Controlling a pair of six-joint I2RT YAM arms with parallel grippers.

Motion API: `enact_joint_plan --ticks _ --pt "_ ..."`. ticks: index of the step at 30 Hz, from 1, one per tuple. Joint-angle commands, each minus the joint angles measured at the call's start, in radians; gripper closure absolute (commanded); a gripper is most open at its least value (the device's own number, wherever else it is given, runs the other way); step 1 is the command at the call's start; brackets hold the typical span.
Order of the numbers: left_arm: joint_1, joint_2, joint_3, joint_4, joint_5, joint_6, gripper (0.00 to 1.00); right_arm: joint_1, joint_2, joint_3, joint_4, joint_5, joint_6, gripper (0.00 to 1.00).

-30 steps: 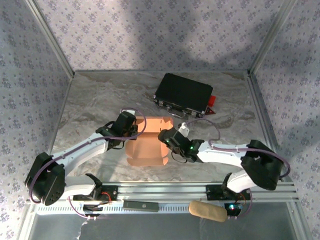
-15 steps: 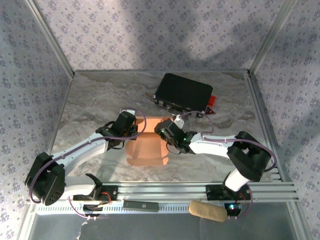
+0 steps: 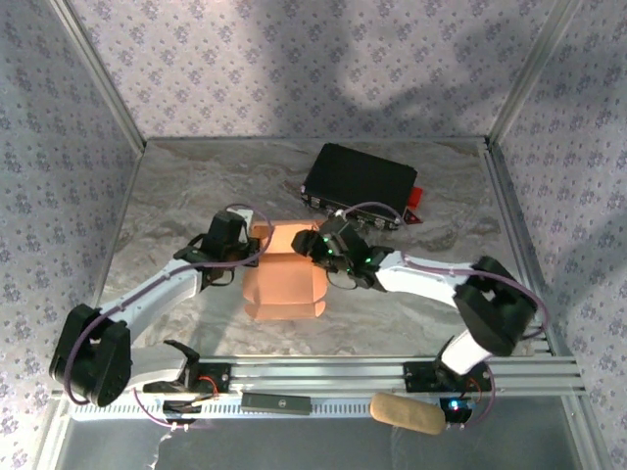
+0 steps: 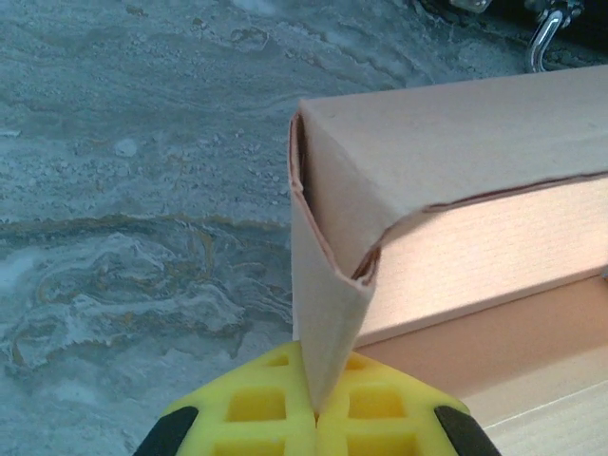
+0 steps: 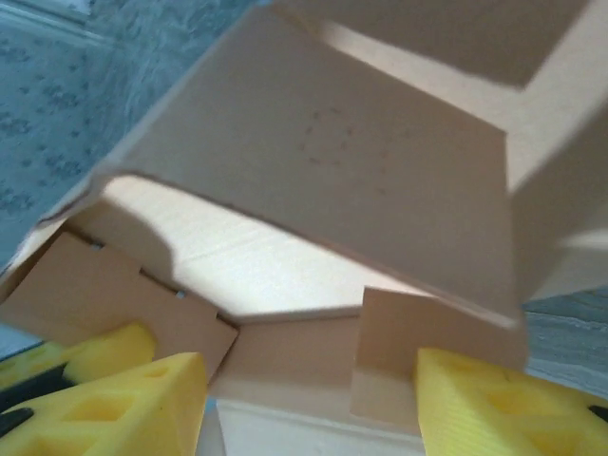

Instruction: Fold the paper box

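Although the paper box [image 3: 284, 279] on the bench [image 3: 186, 196] already has walls raised, its flaps hang untucked; left fingers [image 4: 252, 413] clamp a corner flap [image 4: 328, 285], right fingers [image 5: 465, 399] stand apart around a side tab [image 5: 389, 351].

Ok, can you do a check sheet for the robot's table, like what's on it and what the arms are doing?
Surface: marbled grey table, nothing spilled seen.
Job's things: paper box, partly folded, between the two arms.
Clutter: black case at the far side; tan pad by the near rail.
Jaws: left jaws pinched shut on a box flap; right jaws open, straddling the box's edge.
Cables: purple cables looping at both wrists.
Surroundings: patterned walls, metal frame posts.
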Motion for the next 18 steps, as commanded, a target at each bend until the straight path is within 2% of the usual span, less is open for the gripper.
enact_joint_plan --ticks 1,3,7,10,13,18 --pt "0.082 0.02 0.081 0.055 0.186 0.055 1.0 -0.051 -0.212 0.039 -0.155 -0.114 -0.241 0.3" --pt "0.101 0.031 0.11 0.063 0.217 0.055 1.0 -0.149 -0.308 0.004 -0.186 -0.217 -0.285 0.32" --pt "0.105 0.046 0.174 0.024 0.27 0.08 1.0 -0.431 -0.489 -0.119 -0.167 -0.426 -0.291 0.4" --pt "0.114 0.059 0.189 0.022 0.361 0.089 1.0 -0.598 -0.502 -0.184 -0.073 -0.624 -0.299 0.5" --pt "0.118 0.085 0.215 0.007 0.427 0.103 1.0 -0.655 -0.456 -0.195 -0.026 -0.725 -0.353 0.59" --pt "0.118 0.105 0.245 -0.013 0.466 0.122 1.0 -0.653 -0.408 -0.213 0.104 -0.841 -0.42 0.59"
